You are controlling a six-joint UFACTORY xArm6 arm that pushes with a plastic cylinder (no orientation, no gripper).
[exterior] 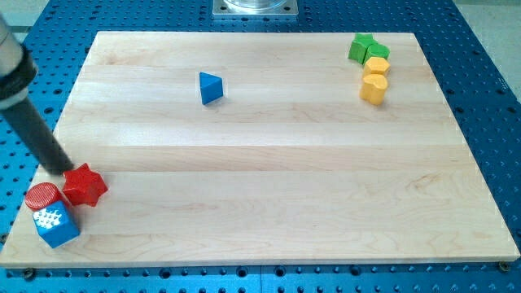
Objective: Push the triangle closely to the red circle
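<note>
Tip (59, 169) touches red star (85, 185), beside red circle (41, 196) and blue cube (55, 225); blue triangle (211, 88) well apart.

The surface (269, 163) is pale wood, smooth, with fine grain and a soft matt sheen, lying on a blue perforated metal base (488, 49). The blue triangle (211, 88), red star (85, 185) and yellow blocks (374, 81) look smooth and matt-painted. The rod (37, 134) is dark and matt.

Open board lies between blue triangle (211, 88) and red circle (41, 197); red star (85, 185) crowds the circle
</note>
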